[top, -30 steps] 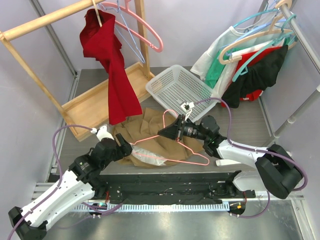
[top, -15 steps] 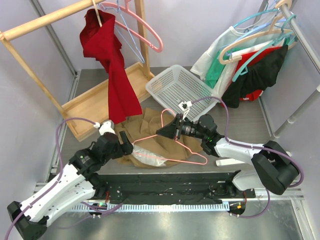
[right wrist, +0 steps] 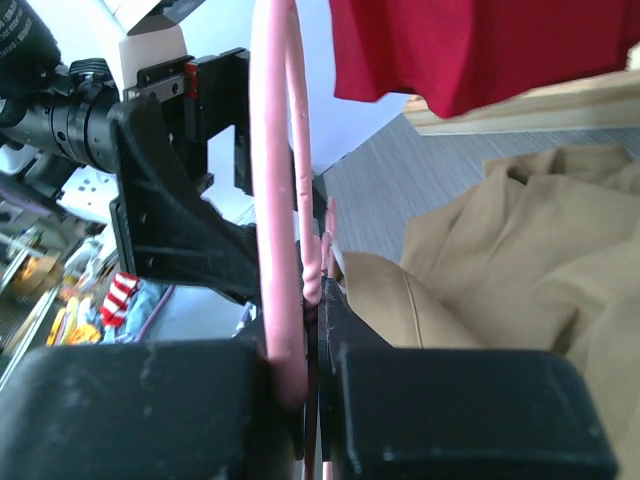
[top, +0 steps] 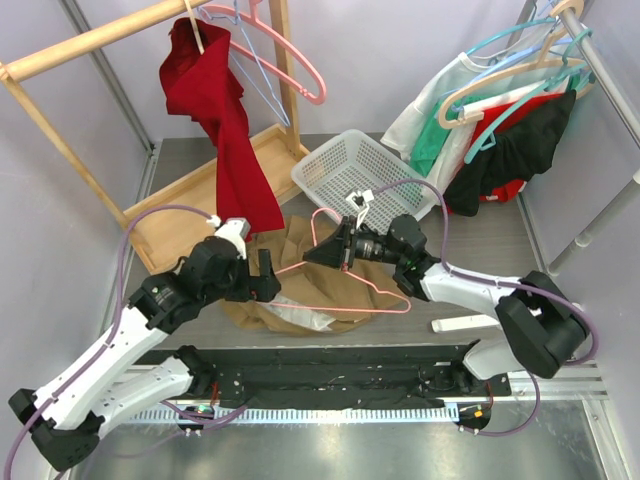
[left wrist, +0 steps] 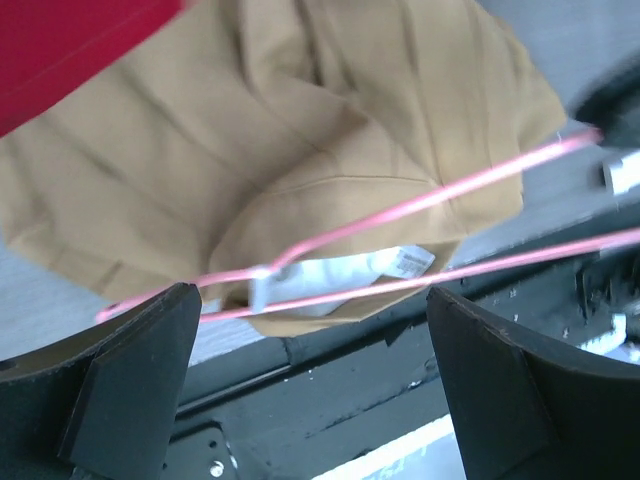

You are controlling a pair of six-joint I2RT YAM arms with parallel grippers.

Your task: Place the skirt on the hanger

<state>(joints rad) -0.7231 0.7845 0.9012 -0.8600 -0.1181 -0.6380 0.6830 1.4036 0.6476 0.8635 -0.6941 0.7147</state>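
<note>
A: Where's the tan fabric skirt (top: 300, 245)?
B: Crumpled on the grey worktop (top: 480, 240), mid-scene. The right gripper (top: 320, 255) clamps the pink wire hanger (left wrist: 500, 260) above it; the left gripper (left wrist: 320, 335), jaws apart, hovers at its near-left edge.

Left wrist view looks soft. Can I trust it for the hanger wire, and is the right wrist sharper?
Left wrist: mild blur, yet the pink hanger reads clearly over the tan skirt. Right wrist: the hanger sits too near the lens and is out of focus, and the upper left is washed out. Top external: sharp, evenly lit.
</note>
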